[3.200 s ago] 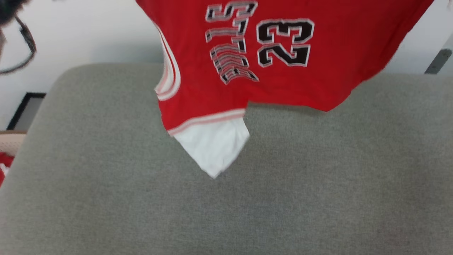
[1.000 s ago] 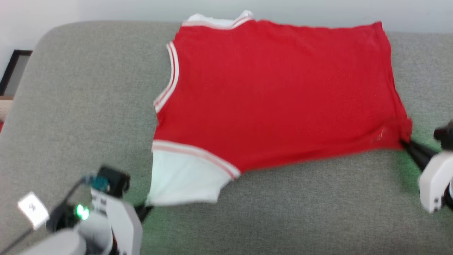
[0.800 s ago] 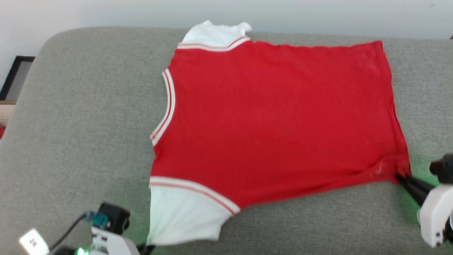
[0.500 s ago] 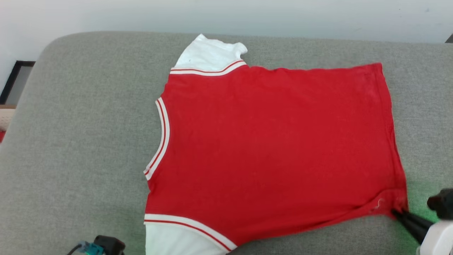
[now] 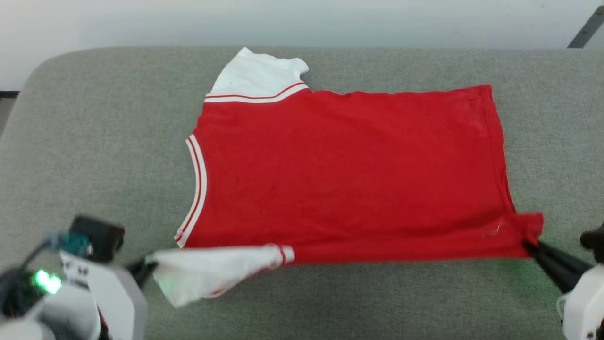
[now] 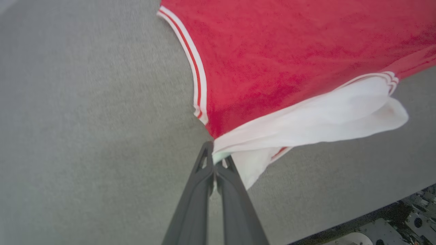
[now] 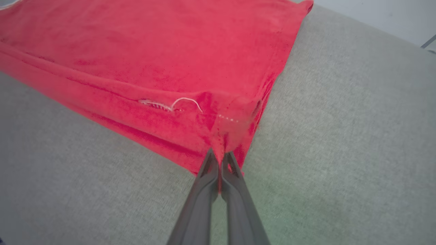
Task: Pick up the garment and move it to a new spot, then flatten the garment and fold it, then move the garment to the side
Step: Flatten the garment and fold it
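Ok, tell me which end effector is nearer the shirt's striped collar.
Left. The left end effector pinches the near sleeve, right beside the collar; the right end effector grips the hem corner, across the whole shirt.

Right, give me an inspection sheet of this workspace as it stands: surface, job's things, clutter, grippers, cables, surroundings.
Surface: grey woven fabric cushion, rounded corners.
Job's things: red jersey shirt with white short sleeves, spread plain side up; its near edge is stretched between the grippers.
Clutter: nothing seen.
Grippers: left gripper shut on the near white sleeve; right gripper shut on the near red hem corner.
Cables: cable with teal plug at the left wrist.
Surroundings: pale wall behind; dark slanted bar at upper right.
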Controlling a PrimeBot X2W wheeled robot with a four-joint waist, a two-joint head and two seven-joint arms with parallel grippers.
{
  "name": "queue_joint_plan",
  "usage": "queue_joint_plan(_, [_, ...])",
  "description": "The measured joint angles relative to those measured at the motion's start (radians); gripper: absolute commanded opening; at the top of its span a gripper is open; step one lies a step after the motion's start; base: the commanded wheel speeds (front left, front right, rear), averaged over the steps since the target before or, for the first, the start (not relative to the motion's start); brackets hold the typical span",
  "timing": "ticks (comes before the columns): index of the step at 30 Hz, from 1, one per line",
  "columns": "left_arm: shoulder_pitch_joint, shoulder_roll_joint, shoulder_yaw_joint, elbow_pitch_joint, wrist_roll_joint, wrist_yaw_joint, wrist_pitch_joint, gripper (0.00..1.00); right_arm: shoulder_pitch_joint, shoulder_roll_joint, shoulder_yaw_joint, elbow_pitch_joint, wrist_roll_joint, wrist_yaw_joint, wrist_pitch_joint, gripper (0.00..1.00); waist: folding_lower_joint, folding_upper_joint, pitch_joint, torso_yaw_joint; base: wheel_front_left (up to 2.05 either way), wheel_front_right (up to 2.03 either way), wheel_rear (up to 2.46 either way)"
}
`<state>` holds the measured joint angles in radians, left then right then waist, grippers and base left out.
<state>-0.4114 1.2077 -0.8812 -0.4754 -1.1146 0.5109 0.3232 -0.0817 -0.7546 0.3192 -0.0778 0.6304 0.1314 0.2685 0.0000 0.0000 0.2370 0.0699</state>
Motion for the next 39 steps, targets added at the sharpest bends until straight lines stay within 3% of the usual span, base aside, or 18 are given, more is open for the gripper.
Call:
queue_joint_plan(6, [-0.192,-0.06,0.01,0.118,0.079,-0.143,0.097,0.0,-0.119,0.036,-0.021,0.009,-0.048,0.0,0.072,0.0,0.0,0.0001,0.02,-0.014,0.0,0.0,0.0])
queue_joint_plan(11, [-0.345,-0.184,-0.012,0.308,0.131,-0.277,0.154,0.0,-0.223,0.062,0.009,0.074,-0.059,0.0,0.111,0.0,-0.0001,0.0,0.047,-0.017,0.0,0.0,0.0])
queue_joint_plan(17, [-0.461,-0.33,-0.046,0.558,0.133,-0.389,0.202,0.0,-0.334,0.095,0.074,0.178,-0.047,0.0,0.142,0.0,0.0,0.0,0.08,-0.024,0.0,0.0,0.0])
queue_joint_plan(23, [-0.51,-0.424,-0.076,0.765,0.113,-0.456,0.249,0.0,-0.419,0.122,0.154,0.277,-0.009,0.0,0.17,0.0,0.0,0.0001,0.11,-0.034,0.0,0.0,0.0])
queue_joint_plan(32, [-0.555,-0.529,-0.081,0.986,0.053,-0.509,0.306,0.01,-0.524,0.117,0.247,0.346,0.082,0.0,0.234,0.0,0.0,0.0,0.136,-0.041,0.0,0.0,0.0])
queue_joint_plan(34, [-0.569,-0.546,-0.082,1.022,0.042,-0.518,0.325,0.11,-0.543,0.113,0.266,0.359,0.095,0.0,0.249,0.0,-0.0001,0.0,0.135,-0.041,0.0,0.0,0.0])
queue_joint_plan(36, [-0.577,-0.561,-0.082,1.05,0.037,-0.526,0.333,0.29,-0.559,0.112,0.279,0.371,0.111,0.0,0.266,0.0,0.0,0.0,0.132,-0.042,0.0,0.0,0.0])
queue_joint_plan(37, [-0.581,-0.567,-0.083,1.062,0.035,-0.529,0.333,0.45,-0.566,0.112,0.287,0.377,0.113,0.0,0.271,0.0,0.0,0.0,0.129,-0.041,0.0,0.0,0.0])
queue_joint_plan(39, [-0.588,-0.576,-0.085,1.08,0.035,-0.533,0.33,0.99,-0.58,0.113,0.301,0.389,0.119,0.0,0.281,0.27,0.0,0.0,0.122,-0.041,0.0,0.0,0.0])
